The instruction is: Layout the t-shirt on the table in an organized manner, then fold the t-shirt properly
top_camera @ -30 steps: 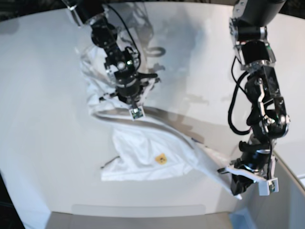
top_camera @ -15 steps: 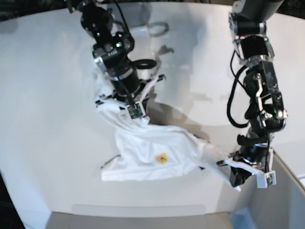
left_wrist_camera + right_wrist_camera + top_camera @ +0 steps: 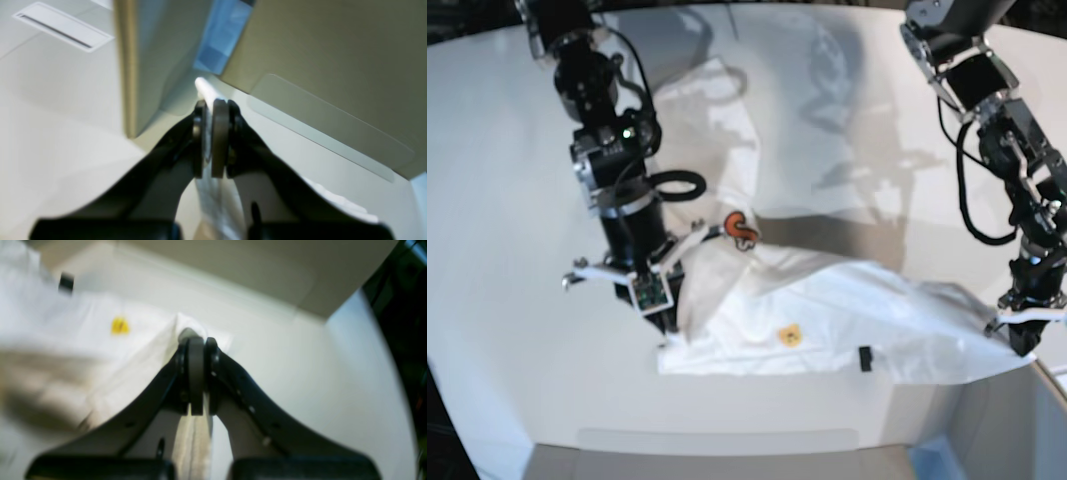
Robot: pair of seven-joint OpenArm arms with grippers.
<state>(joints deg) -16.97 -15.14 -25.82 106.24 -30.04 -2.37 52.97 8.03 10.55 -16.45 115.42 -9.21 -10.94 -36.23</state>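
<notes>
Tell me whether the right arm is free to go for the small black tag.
Probably not yet: the right gripper is shut on the white cloth t-shirt. The small black tag lies exposed, nearer the left gripper.

The table [image 3: 507, 200] is seen whole from above and from its near edge by the base view, tilted down toward the far edge. The left gripper [image 3: 210, 100] is framed very closely from behind by the left wrist view, which is aimed past the near right corner of the table. The right gripper [image 3: 196, 338] is framed equally closely by the right wrist view, aimed toward the near edge. The yellow label [image 3: 120, 325] on the shirt [image 3: 827, 320] is shared by the right wrist and base views.
</notes>
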